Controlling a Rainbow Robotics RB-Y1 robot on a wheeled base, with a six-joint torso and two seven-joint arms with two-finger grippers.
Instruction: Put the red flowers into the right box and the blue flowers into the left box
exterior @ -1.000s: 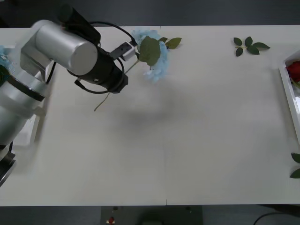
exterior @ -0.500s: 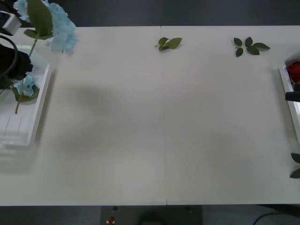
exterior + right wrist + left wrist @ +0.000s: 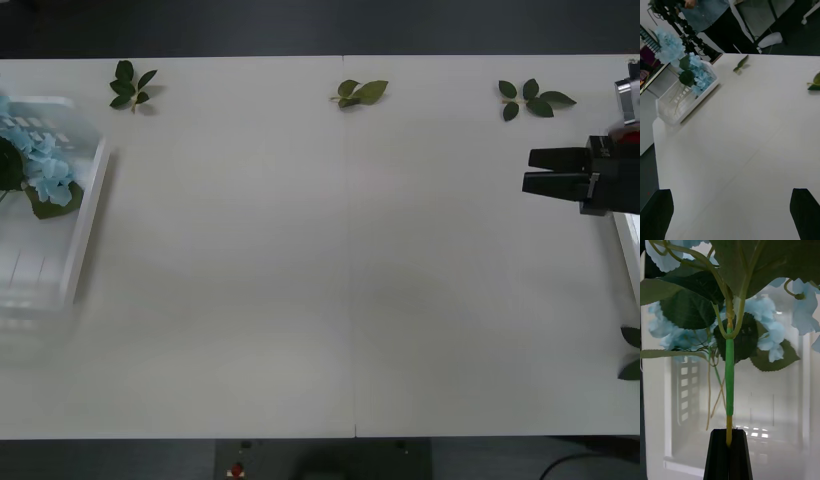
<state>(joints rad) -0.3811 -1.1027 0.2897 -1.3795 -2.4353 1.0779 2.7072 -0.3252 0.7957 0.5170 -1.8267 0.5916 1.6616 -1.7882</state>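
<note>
In the left wrist view my left gripper [image 3: 729, 444] is shut on the green stem of a blue flower [image 3: 729, 382], held over the left box [image 3: 760, 416]. More blue flowers [image 3: 42, 165] lie in that left box [image 3: 90, 215] at the table's left edge. From the right wrist view the box [image 3: 675, 110] holds blue flowers [image 3: 700, 75], with the held one [image 3: 668, 45] above it. My right gripper [image 3: 528, 171] hangs open and empty over the table's right side, beside the right box [image 3: 627, 250]. The red flowers are hidden behind it.
Loose green leaf sprigs lie along the far edge at the left [image 3: 132, 86], the middle [image 3: 360, 92] and the right [image 3: 532, 98]. Another sprig [image 3: 632, 355] sits at the right edge.
My left arm swung left with the blue flower, out of the front view and over the left box. My right gripper came in from the right edge, covering the red flowers.
</note>
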